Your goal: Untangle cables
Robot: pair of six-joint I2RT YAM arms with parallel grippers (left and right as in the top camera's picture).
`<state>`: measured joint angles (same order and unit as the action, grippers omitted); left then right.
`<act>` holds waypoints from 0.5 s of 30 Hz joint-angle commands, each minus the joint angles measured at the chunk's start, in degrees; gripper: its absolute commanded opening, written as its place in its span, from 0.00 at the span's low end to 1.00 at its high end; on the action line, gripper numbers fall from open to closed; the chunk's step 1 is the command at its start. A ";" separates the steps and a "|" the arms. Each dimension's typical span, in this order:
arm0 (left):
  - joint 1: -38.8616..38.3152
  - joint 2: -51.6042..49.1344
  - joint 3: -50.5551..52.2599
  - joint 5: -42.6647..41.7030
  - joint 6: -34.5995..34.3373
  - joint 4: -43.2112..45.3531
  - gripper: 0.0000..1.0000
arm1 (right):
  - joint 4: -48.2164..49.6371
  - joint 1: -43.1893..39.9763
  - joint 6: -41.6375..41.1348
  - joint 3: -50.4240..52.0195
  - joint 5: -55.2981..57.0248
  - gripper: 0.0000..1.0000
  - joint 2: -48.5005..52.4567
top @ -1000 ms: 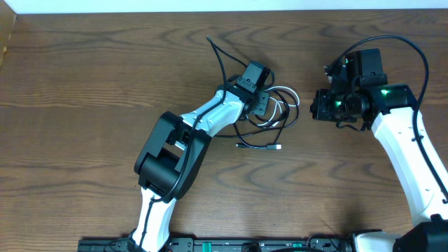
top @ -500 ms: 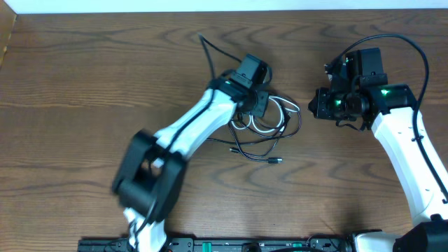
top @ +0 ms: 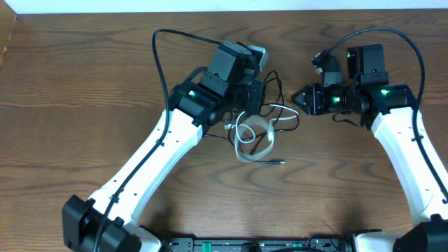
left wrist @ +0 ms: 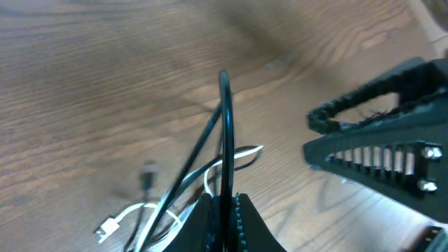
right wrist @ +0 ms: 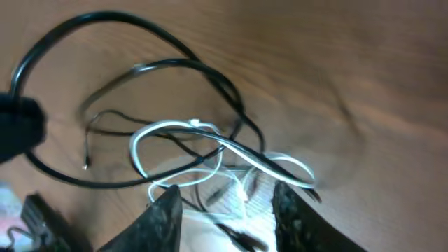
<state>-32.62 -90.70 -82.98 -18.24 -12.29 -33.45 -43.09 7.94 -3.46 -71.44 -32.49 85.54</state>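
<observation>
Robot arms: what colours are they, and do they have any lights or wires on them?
Both the left arm and the right arm have smooth white shells with chunky black joints. Small green lights glow near the wrists. A thick black wire loops off each arm. The jaws are black, with ridges on the inside.

Black, white and brown
Black cord (left wrist: 225,126) and white cord (right wrist: 168,124); the table (top: 84,91) is brown with darker, wavy wood grain.
</observation>
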 commanded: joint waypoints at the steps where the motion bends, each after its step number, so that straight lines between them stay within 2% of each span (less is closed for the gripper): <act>1: 2.21 3.04 -1.09 -5.29 -2.05 0.11 0.07 | 0.90 0.02 3.13 -0.46 -5.62 0.42 -1.01; 10: 7.82 7.06 -5.38 -17.35 -6.47 1.77 0.07 | 0.66 0.39 3.13 -0.44 -4.50 0.47 -0.44; 15: 9.01 9.57 -7.63 -19.17 -9.27 4.17 0.07 | 1.01 0.42 3.13 -0.44 -5.88 0.47 0.52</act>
<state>-24.10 -83.88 -88.03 -33.58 -19.20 -30.41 -42.33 7.97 -1.63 -71.44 -36.49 85.56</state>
